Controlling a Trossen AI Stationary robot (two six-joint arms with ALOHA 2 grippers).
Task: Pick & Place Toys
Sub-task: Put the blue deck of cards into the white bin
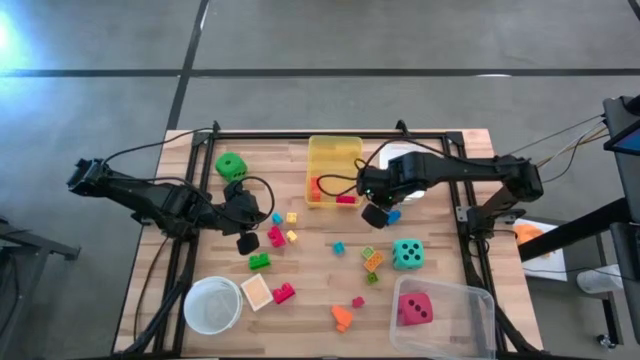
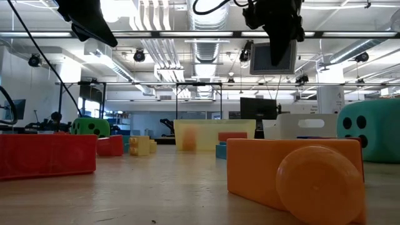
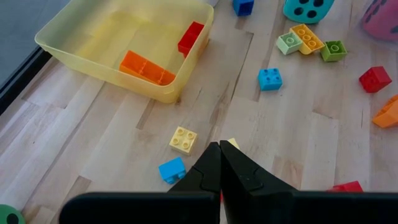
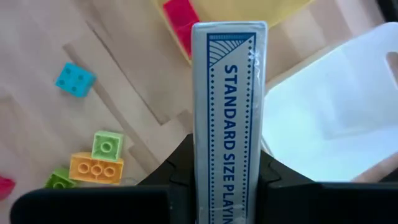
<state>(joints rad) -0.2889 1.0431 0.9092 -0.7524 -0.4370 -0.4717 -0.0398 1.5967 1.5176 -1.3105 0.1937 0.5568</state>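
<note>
My right gripper (image 1: pixel 376 214) hangs high over the table's middle right, next to the yellow bin (image 1: pixel 333 170), and is shut on a blue-and-white playing-card box (image 4: pixel 224 93). My left gripper (image 1: pixel 247 241) hovers shut and empty at centre left, above small blocks: a yellow one (image 3: pixel 184 139) and a blue one (image 3: pixel 172 169). More toy blocks lie scattered on the wood. The teal die (image 1: pixel 407 253) rests on the table at the right. The green die (image 1: pixel 230 165) sits at the far left. The pink die (image 1: pixel 415 308) lies inside the clear bin (image 1: pixel 470 300). My right gripper pinches the card box's two broad faces near the middle of its length between its two fingers (image 4: pixel 177 180). The fingers point steeply down and lie along the box. The box is lifted clear of the table.
The yellow bin holds an orange block (image 3: pixel 146 67) and a red one (image 3: pixel 189 38). A white bin (image 4: pixel 329 118) stands under the right arm. A round white bowl (image 1: pixel 212 303) and a small tan square lie near the front left. The table's frame rails run along both sides.
</note>
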